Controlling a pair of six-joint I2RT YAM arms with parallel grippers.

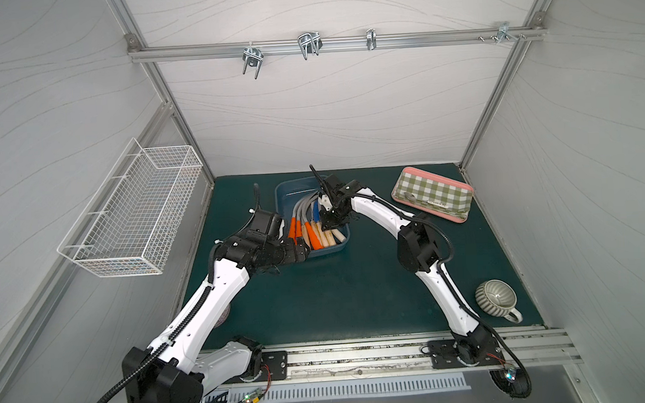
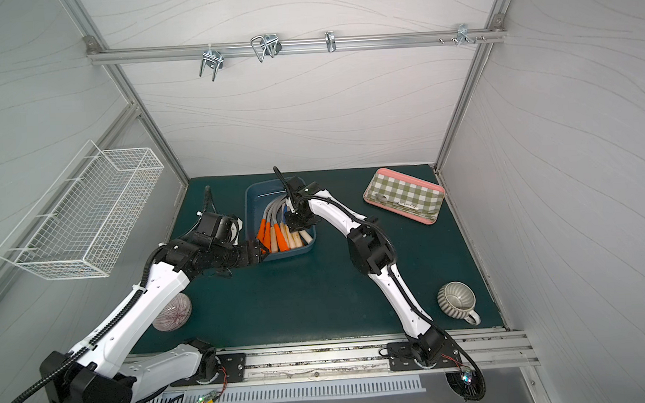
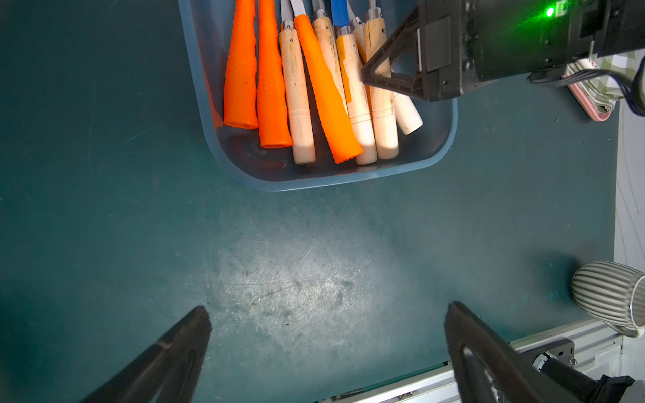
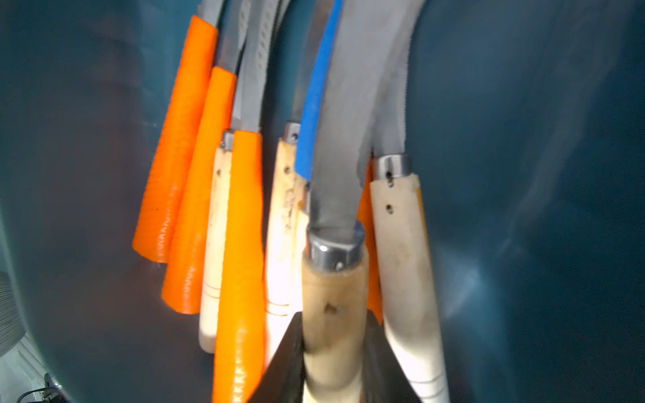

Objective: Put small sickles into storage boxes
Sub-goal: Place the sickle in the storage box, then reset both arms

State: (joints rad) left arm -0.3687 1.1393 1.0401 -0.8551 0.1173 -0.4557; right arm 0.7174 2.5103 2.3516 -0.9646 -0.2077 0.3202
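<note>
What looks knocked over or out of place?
The ribbed grey ceramic mug stands upright on the dark green mat. The small sickles lie tidily in the shallow dark blue plastic tub.

White wire basket [image 1: 132, 208] hangs on the left wall; checked tray [image 1: 435, 193] lies far right, ribbed mug [image 1: 496, 300] near right.

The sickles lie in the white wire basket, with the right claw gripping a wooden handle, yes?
No: the sickles lie in the dark blue tub, as both top views show. The right gripper does grip a wooden handle.
</note>
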